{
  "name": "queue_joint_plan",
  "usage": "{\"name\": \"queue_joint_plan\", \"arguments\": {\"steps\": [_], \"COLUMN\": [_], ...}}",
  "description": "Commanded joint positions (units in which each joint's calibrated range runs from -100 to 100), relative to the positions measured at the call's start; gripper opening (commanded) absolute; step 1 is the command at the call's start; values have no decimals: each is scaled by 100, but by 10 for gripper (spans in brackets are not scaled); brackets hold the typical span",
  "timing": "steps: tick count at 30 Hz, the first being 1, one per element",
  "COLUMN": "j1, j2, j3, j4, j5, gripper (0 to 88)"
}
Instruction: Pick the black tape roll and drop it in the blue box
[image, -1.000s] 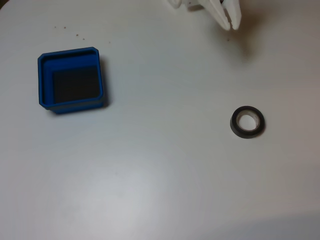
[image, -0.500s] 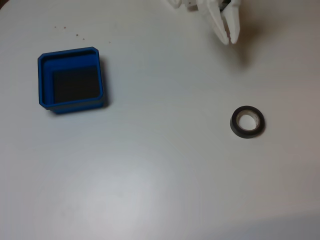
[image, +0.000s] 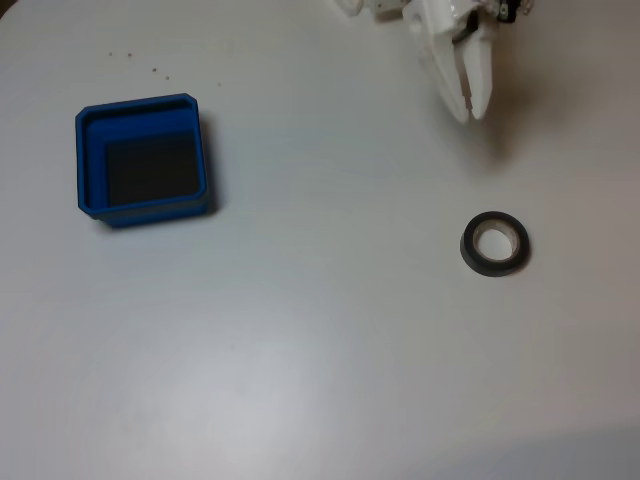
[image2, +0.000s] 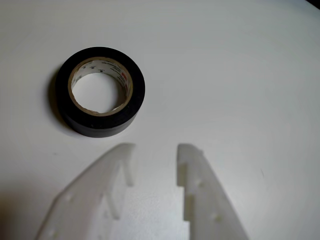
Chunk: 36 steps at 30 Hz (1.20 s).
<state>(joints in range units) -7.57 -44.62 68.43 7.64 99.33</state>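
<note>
The black tape roll (image: 493, 270) lies flat on the white table at the right of the fixed view, its pale core showing. The blue box (image: 83, 160), with its dark floor, stands far off at the left. My white gripper (image: 468, 112) reaches in from the top edge, its tips pointing down the picture, above and slightly left of the roll and apart from it. In the wrist view the tape roll (image2: 102, 129) sits just beyond and left of the gripper (image2: 155, 150), whose fingers (image2: 200, 180) stand narrowly open with nothing between them.
A few small dark specks (image: 140, 62) dot the table above the box. The white table surface (image: 330, 330) stretches bare between box and roll.
The gripper has come further into the fixed view from the top edge, moving down toward the tape roll. Roll and box have not moved.
</note>
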Motion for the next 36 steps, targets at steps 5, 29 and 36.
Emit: {"name": "queue_joint_plan", "arguments": {"steps": [5,29,36], "j1": [10,19,19], "j2": [967,2573,3258], "j3": [-1470,-2539,-3375], "j4": [-120,-128,-54], "j5": [-30,-30,-12], "gripper": [15,15,15]}}
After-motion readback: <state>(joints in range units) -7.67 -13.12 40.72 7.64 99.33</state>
